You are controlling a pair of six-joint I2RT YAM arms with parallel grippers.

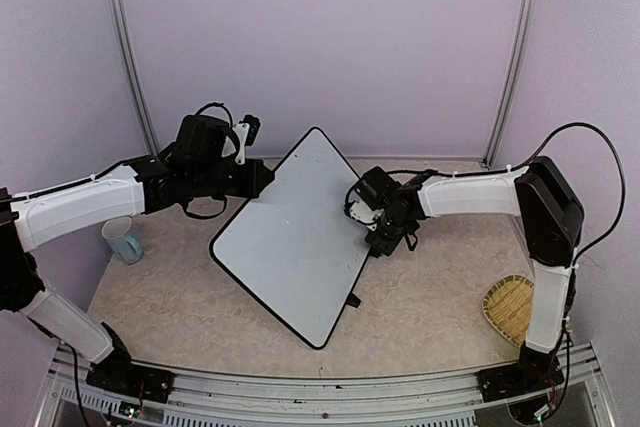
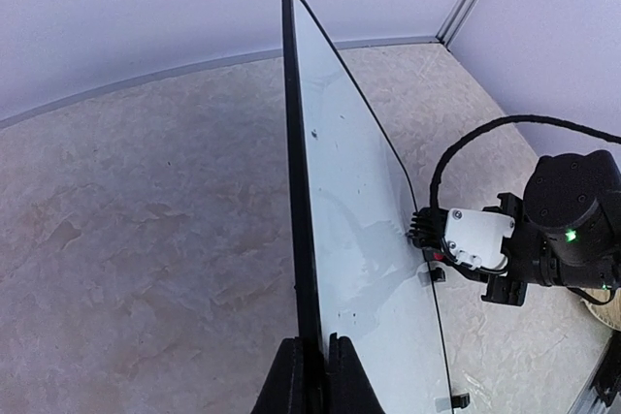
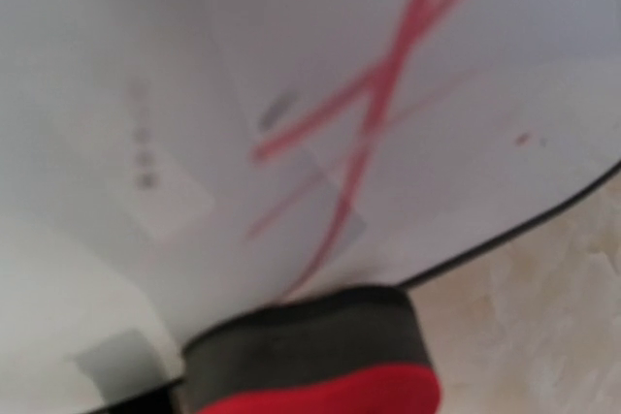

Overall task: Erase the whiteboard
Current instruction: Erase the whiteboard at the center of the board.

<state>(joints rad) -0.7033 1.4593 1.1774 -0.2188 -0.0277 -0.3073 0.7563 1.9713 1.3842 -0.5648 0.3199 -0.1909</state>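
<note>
left gripper clenched on the black frame of the whiteboard, which stands steeply tilted on the table between the two arms. right gripper grasps a red-backed eraser, with its dark felt at the board's face near the right rim, beside blurred red strokes. risk: wiping pressure so near the rim may twist the board in its single pinch. the eraser could also run off the edge and leave strokes behind.

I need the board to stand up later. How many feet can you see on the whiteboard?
2, both along the whiteboard's right-hand edge: one foot just beneath the right pincer, the other foot nearer the left-wrist camera. None seems hidden.
</note>
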